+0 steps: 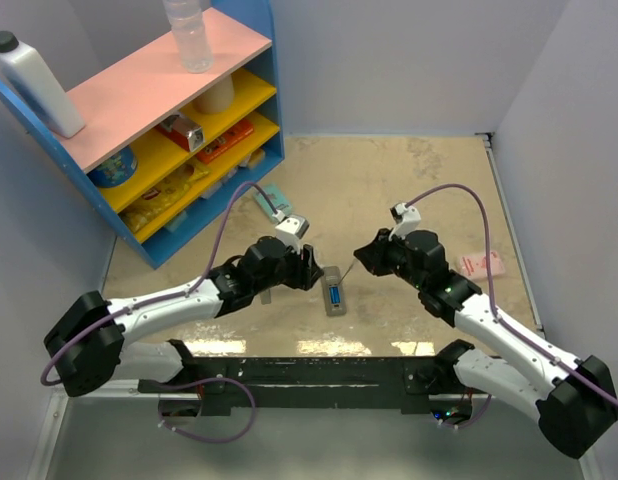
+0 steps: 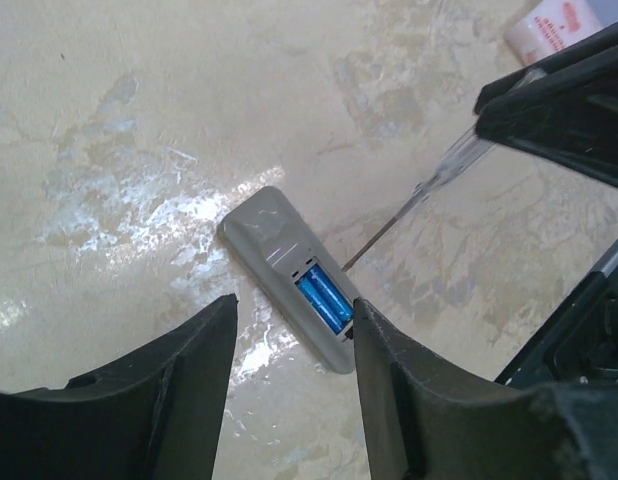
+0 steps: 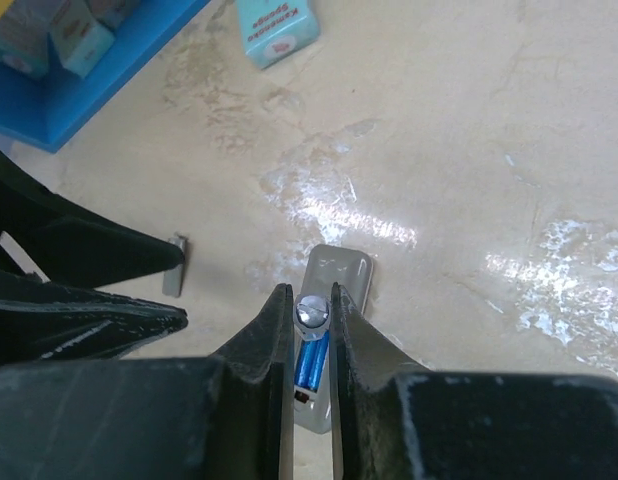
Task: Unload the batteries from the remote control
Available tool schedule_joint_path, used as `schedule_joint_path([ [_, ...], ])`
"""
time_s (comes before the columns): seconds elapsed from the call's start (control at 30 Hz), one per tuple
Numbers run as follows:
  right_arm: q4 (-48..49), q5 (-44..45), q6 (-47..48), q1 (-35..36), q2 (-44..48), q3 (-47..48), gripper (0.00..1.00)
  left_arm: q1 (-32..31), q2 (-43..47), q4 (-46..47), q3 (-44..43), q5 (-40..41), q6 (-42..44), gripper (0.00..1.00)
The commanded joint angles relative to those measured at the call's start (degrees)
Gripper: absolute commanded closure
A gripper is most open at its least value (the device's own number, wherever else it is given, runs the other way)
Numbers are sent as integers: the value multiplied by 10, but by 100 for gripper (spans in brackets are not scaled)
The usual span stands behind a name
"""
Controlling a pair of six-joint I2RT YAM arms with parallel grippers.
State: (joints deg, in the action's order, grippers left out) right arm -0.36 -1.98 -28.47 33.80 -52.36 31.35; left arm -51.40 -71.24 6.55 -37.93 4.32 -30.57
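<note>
The grey remote control [image 1: 334,297] lies on the table between my two grippers, its battery bay uncovered. Two blue batteries [image 2: 324,298] sit side by side in the bay; they also show in the right wrist view [image 3: 311,362]. My left gripper [image 2: 293,303] is open and empty, its fingers well above the table, just left of the remote. My right gripper [image 3: 311,290] is shut on a thin grey stick [image 2: 409,205] with a clear handle. The stick's tip points down at the remote's edge beside the batteries.
A small grey flat piece [image 3: 173,278] lies on the table left of the remote. A teal flat box [image 1: 272,200] lies near the blue shelf unit [image 1: 169,130] at the back left. A pink packet [image 1: 482,265] lies at the right by the wall.
</note>
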Motion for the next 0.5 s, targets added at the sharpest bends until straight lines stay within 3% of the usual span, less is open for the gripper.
schedule_joint_path([
  [0.0,28,66,-48,1,23,-6,100,10,-28,8,-11,-3,-45,46],
  [0.47,-137,211,-181,33,13,53,100,36,-94,47,0,-53,-85,48],
])
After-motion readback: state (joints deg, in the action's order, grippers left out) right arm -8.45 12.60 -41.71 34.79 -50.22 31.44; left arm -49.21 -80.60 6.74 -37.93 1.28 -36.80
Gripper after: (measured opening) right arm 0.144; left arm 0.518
